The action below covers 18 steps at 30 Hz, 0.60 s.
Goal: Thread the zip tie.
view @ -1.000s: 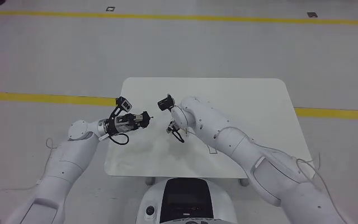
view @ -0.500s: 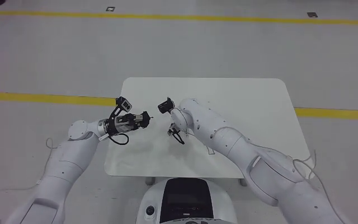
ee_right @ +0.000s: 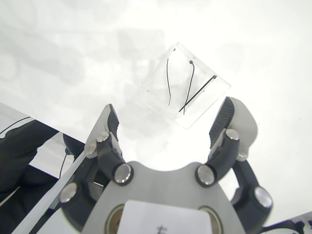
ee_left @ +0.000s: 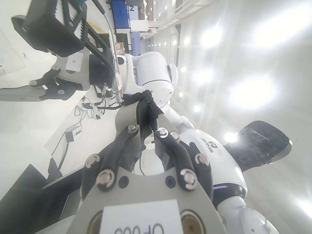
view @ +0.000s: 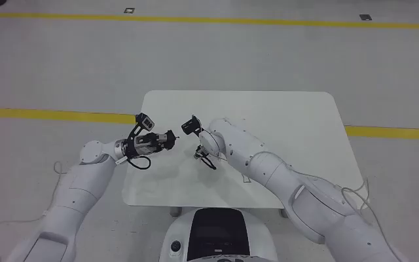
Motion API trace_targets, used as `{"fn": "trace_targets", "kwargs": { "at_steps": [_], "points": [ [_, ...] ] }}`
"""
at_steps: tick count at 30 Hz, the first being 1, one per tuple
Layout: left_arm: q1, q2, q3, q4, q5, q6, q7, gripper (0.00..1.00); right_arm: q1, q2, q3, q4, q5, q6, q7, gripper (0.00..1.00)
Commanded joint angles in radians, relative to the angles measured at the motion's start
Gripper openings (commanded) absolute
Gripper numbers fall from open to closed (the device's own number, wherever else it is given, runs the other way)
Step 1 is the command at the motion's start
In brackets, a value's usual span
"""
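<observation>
A white surface (view: pixel 294 131) stands on a grey floor marked with yellow lines (view: pixel 209 21). The left gripper (ee_left: pixel 146 109) (view: pixel 169 139) is held above the near left part of the surface. Its fingers are drawn together on a black ragged piece (ee_left: pixel 148 101) at the tips; what the piece is cannot be determined. The right gripper (ee_right: pixel 169 109) (view: pixel 203 155) is positioned near the left gripper, apart from it, directed down at the surface. Its fingers are spread wide with nothing between them. Beyond the right gripper's fingertips, a clear tray (ee_right: pixel 209 96) lies flat on the surface. It contains three black zip ties (ee_right: pixel 198 93), two slightly curved and one straight.
</observation>
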<state>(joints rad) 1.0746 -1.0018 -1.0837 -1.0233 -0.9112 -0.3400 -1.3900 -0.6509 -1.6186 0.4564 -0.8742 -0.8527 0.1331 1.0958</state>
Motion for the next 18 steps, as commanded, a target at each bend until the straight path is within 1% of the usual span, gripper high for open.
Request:
{"fn": "trace_targets", "kwargs": {
  "at_steps": [1, 2, 4, 5, 7, 8, 12, 13, 18],
  "points": [
    [0.000, 0.000, 0.000, 0.000, 0.000, 0.000, 0.000, 0.00, -0.004, 0.003, 0.004, -0.012, -0.015, -0.004, 0.001, 0.73],
    [0.000, 0.000, 0.000, 0.000, 0.000, 0.000, 0.000, 0.00, -0.007, 0.004, 0.006, -0.017, -0.021, -0.004, 0.004, 0.50],
    [0.000, 0.000, 0.000, 0.000, 0.000, 0.000, 0.000, 0.00, -0.012, 0.006, 0.011, -0.025, -0.035, -0.002, 0.009, 0.44],
    [0.000, 0.000, 0.000, 0.000, 0.000, 0.000, 0.000, 0.00, -0.015, 0.007, 0.014, -0.025, -0.039, -0.001, 0.010, 0.39],
    [0.000, 0.000, 0.000, 0.000, 0.000, 0.000, 0.000, 0.00, -0.020, 0.007, 0.020, -0.024, -0.044, -0.002, 0.010, 0.34],
    [0.000, 0.000, 0.000, 0.000, 0.000, 0.000, 0.000, 0.00, -0.022, 0.007, 0.023, -0.022, -0.046, -0.002, 0.010, 0.29],
    [0.000, 0.000, 0.000, 0.000, 0.000, 0.000, 0.000, 0.00, -0.028, 0.006, 0.033, -0.015, -0.052, -0.008, 0.004, 0.04],
    [0.000, 0.000, 0.000, 0.000, 0.000, 0.000, 0.000, 0.00, -0.029, 0.005, 0.035, -0.012, -0.058, -0.006, 0.005, 0.00],
    [0.000, 0.000, 0.000, 0.000, 0.000, 0.000, 0.000, 0.00, -0.031, -0.002, 0.033, -0.007, -0.087, 0.002, 0.014, 0.00]
  ]
}}
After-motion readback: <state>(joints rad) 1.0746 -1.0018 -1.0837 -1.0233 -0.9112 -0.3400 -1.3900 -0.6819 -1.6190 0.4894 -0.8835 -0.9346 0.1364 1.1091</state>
